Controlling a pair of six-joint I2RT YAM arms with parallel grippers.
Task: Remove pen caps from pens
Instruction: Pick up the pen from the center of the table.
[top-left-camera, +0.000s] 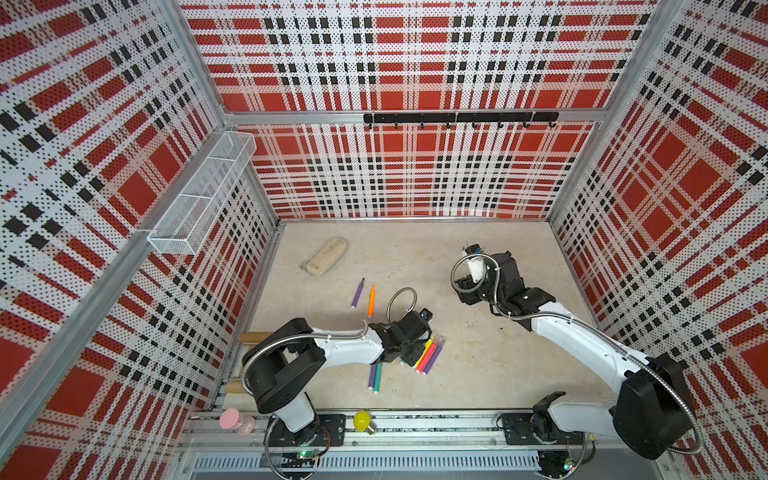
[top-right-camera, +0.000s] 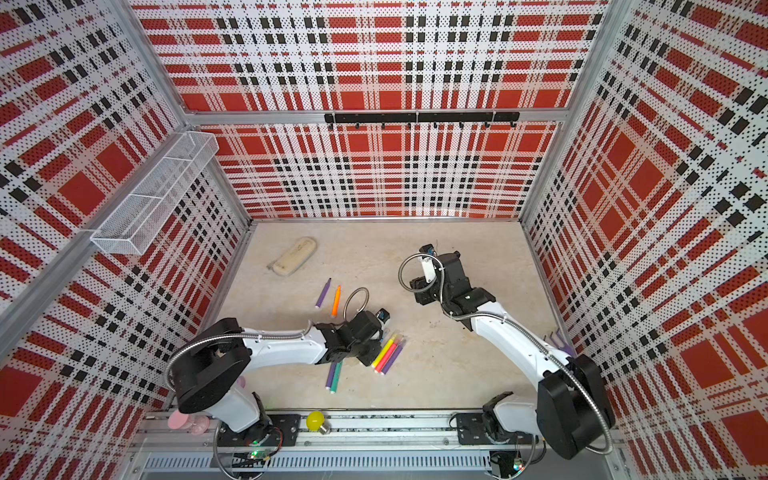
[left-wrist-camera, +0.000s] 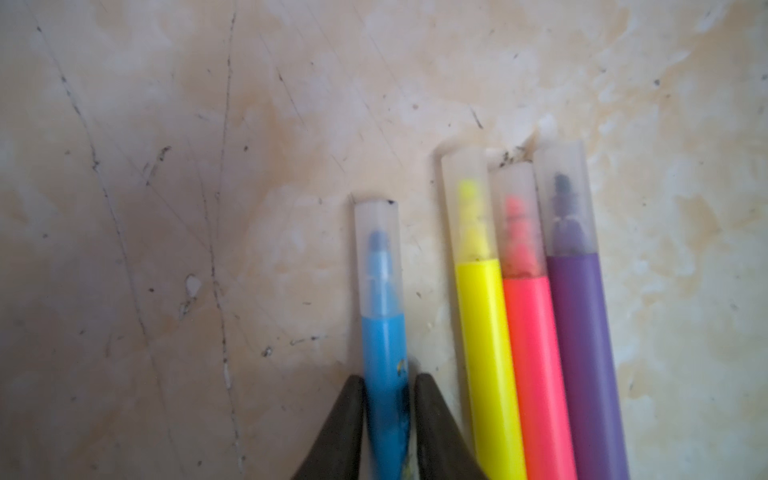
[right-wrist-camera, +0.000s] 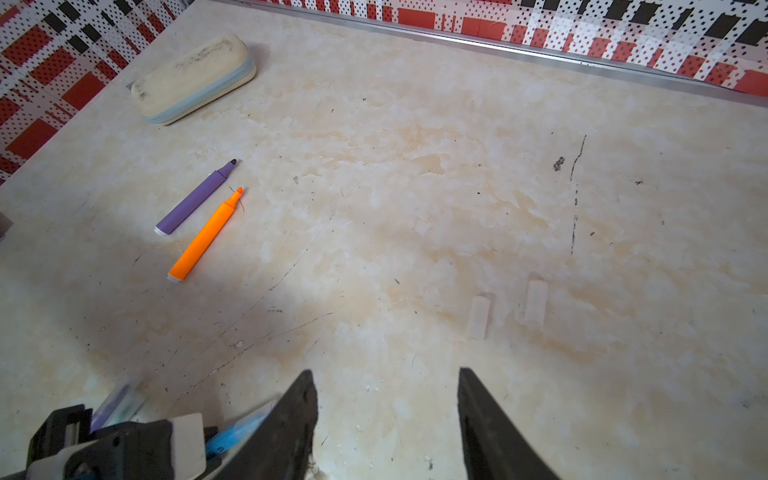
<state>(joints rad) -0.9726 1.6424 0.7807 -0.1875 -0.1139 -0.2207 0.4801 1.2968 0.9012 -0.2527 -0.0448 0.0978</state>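
Left wrist view is soft throughout. The blue pen (left-wrist-camera: 384, 353), yellow pen (left-wrist-camera: 486, 353), pink pen (left-wrist-camera: 534, 353) and purple pen (left-wrist-camera: 582, 353) run off its edge; of the left gripper (left-wrist-camera: 390, 379) we get fingertips only. In both top views the left arm (top-left-camera: 353, 347) hides one end each of the teal pen (top-left-camera: 377, 380) and second purple pen (top-left-camera: 371, 376). The loose caps (right-wrist-camera: 478, 318) are too small to find there.

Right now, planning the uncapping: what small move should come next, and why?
Probably close the left fingers on the blue pen: they stand either side of its barrel, its cap is on, and the right fingers stand open and empty, apart from it.
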